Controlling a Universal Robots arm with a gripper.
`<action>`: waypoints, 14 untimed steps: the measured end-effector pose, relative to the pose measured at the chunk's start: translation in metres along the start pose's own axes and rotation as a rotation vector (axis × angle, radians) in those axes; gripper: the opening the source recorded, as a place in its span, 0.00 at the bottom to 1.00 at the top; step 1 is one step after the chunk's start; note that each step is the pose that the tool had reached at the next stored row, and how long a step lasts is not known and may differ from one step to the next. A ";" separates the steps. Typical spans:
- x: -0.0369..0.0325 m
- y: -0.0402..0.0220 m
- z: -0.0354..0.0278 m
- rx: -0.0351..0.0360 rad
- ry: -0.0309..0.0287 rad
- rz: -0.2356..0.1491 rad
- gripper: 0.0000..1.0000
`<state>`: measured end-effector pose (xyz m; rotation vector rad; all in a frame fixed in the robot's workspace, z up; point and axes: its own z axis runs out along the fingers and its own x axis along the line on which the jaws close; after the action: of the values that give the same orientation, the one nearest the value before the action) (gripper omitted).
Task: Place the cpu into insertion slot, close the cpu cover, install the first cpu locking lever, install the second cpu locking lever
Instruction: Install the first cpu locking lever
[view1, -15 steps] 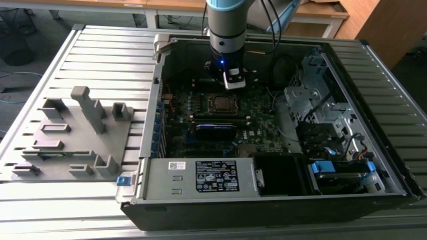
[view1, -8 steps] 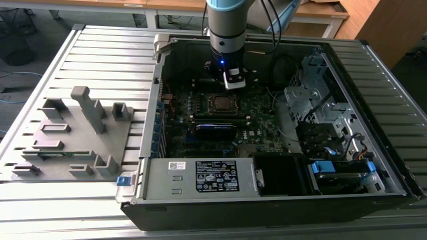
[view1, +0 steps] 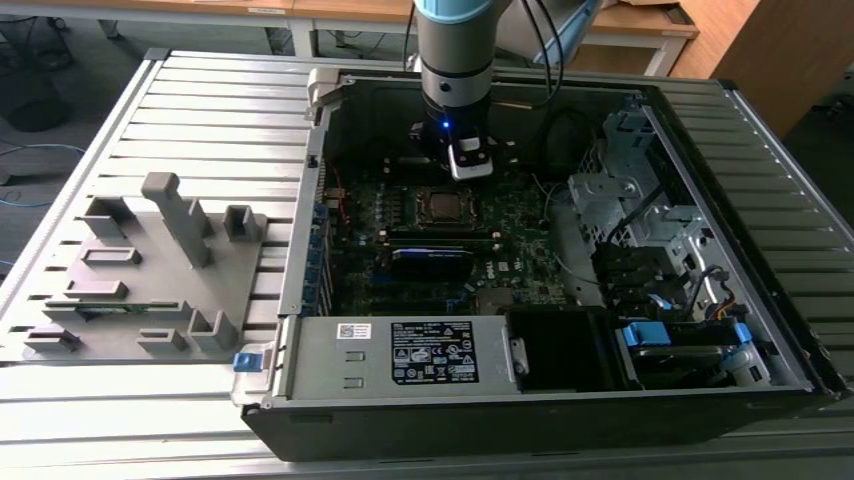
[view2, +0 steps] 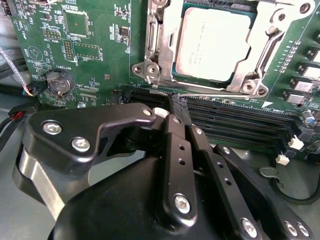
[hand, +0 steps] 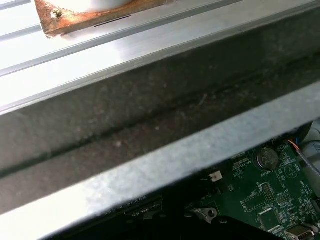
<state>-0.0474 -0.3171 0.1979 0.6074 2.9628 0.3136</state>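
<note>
1. in the exterior view, the arm reached down into the open computer case (view1: 315, 190), with the gripper (view1: 463, 168) low over the motherboard (view1: 514, 225).
2. the gripper (view2: 167, 111) was clenched in the second wrist view: its black fingers (view2: 173, 150) met at the tips and grasped nothing.
3. the cpu (view2: 212, 42) sat in the insertion slot (view2: 146, 68), its grey top showing through the cut-out of the cpu cover (view2: 167, 30), which lay flat around it.
4. in the exterior view, the cpu (view1: 438, 206) lay just at 6 o'clock from the gripper.
5. a thin locking lever (view2: 210, 95) ran along the cover's edge beside the memory slots (view2: 240, 120); we could not tell whether it was hooked.
6. the fingertips hung near that edge, over the memory slots.
7. a coin battery (view2: 59, 82) sat on the board, well apart from the slot.
8. a grey fixture tray (view1: 147, 270) lay at 9 o'clock from the case.
</note>
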 end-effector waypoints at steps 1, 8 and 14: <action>0.0000 0.0000 0.0000 -0.0001 0.0000 0.000 0.11; -0.0003 -0.0006 0.0002 0.0005 -0.0002 0.000 0.11; -0.0004 -0.0010 0.0008 0.0031 -0.0016 -0.001 0.11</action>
<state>-0.0473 -0.3181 0.1969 0.6066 2.9625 0.3084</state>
